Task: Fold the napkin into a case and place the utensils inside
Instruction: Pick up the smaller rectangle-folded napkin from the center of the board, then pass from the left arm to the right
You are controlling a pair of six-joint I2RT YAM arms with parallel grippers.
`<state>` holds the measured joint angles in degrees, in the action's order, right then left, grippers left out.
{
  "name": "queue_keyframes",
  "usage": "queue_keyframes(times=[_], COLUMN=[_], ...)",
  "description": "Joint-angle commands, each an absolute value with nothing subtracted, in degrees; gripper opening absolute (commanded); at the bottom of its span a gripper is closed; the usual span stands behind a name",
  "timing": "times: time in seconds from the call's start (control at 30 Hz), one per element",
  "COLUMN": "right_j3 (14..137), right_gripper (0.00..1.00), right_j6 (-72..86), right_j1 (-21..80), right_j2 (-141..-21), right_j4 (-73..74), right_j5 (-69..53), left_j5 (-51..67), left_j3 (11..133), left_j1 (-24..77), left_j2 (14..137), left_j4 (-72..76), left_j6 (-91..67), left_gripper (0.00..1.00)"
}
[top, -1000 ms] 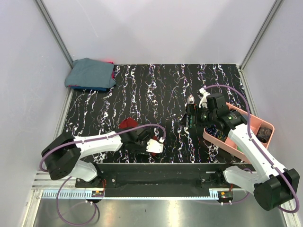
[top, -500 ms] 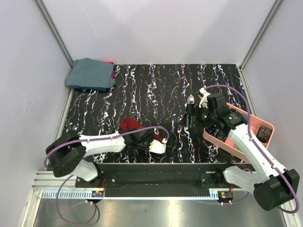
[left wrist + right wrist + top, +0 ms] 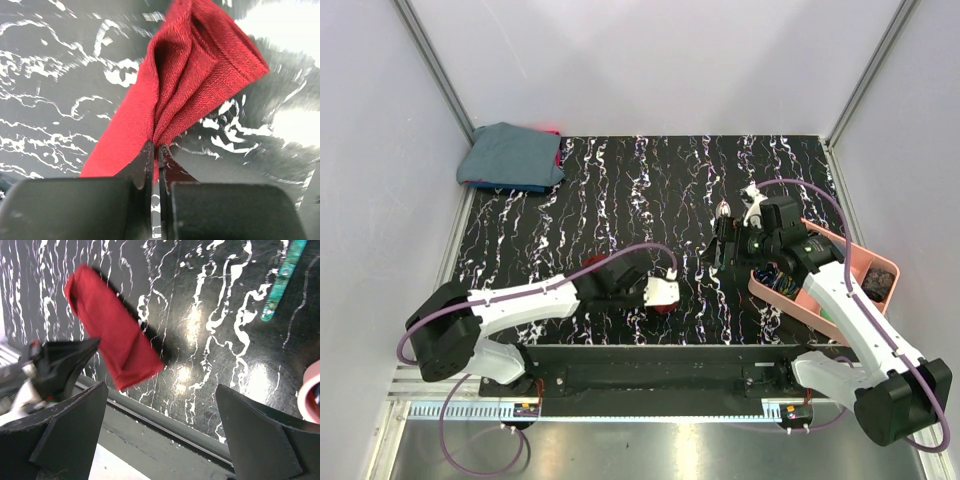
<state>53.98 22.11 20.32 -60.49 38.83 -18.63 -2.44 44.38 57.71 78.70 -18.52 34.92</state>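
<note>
Between your left fingers [image 3: 150, 159], clenched tight, sits the near end of the napkin [image 3: 200, 70]. Several red layers are gathered into one pinch, and the rest fans out ahead of them as a narrow folded strip over the table [image 3: 55, 75]. In the right wrist view the strip runs slantwise, ahead and to the left of your right fingers [image 3: 723, 245], which are spread wide and grasp nothing. A teal-handled utensil [image 3: 280, 282] lies ahead and to their right, well apart from the cloth. The rim of the pink tray [image 3: 309, 399] shows at the right edge. You cannot tell from these views whether the far end of the strip touches the table or hangs just off it.

Expect the cloth to handle as thin, light and limp. It will likely sag wherever you leave it unsupported, and its layers may slide apart if you drag it. Take hold through every layer at once, close to a folded edge or corner rather than a single loose flap. The weave should give you decent grip, and it looks unlikely to be damaged by a firm pinch.
</note>
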Motion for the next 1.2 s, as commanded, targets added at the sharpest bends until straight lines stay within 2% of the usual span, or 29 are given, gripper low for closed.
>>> queue_keyframes(times=[0.0,0.37,0.43,0.6,0.73,0.9,1.17], right_j3=[54.75,60.82,61.78,63.37,64.07,64.6,65.04], right_gripper=[1.0,1.0,1.0,1.0,1.0,1.0,1.0], right_j6=[25.13,22.59,23.11,23.73,23.99,24.61,25.22], right_j1=[16.8,10.11,9.85,9.58,9.23,9.05,8.97], right_j2=[-59.59,-58.89,-58.28,-57.66,-57.83,-57.83,-58.18], right_j4=[39.1,45.0,45.53,47.11,48.07,48.69,48.78], right_j5=[-17.58,-13.54,-13.54,-12.31,-11.34,-10.64,-10.28], left_j5=[4.03,17.13,22.3,35.48,41.3,47.97,47.9], left_j3=[52.72,70.22,72.06,68.74,63.3,55.38,54.58], left_j1=[57.48,55.99,54.94,50.02,47.47,42.55,35.35], left_j2=[75.5,79.01,80.33,81.56,84.8,90.86,97.63], left_j4=[-21.53,-30.14,-29.97,-16.11,-3.19,25.27,31.01], left_j6=[25.94,4.15,-1.8,-16.85,-32.29,-52.79,-58.53], left_gripper=[0.0,0.0,0.0,0.0,0.0,0.0,0.0])
